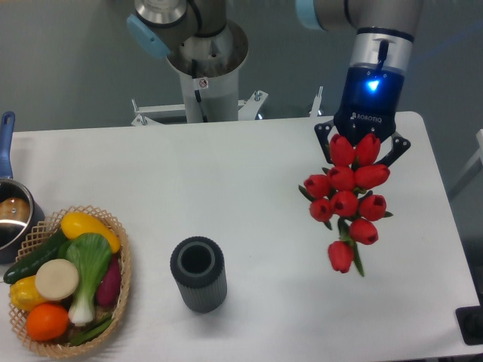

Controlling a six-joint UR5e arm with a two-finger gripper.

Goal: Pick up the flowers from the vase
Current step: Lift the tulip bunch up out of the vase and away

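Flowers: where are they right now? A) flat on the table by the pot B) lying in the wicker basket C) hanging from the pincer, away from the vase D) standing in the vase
C: the flowers hang under the pincer at the right of the table, and the vase stands apart to the left with its mouth empty.

Flowers (349,194) in the end effector (362,145), well apart from the upright vase (198,274) on the table (226,181).
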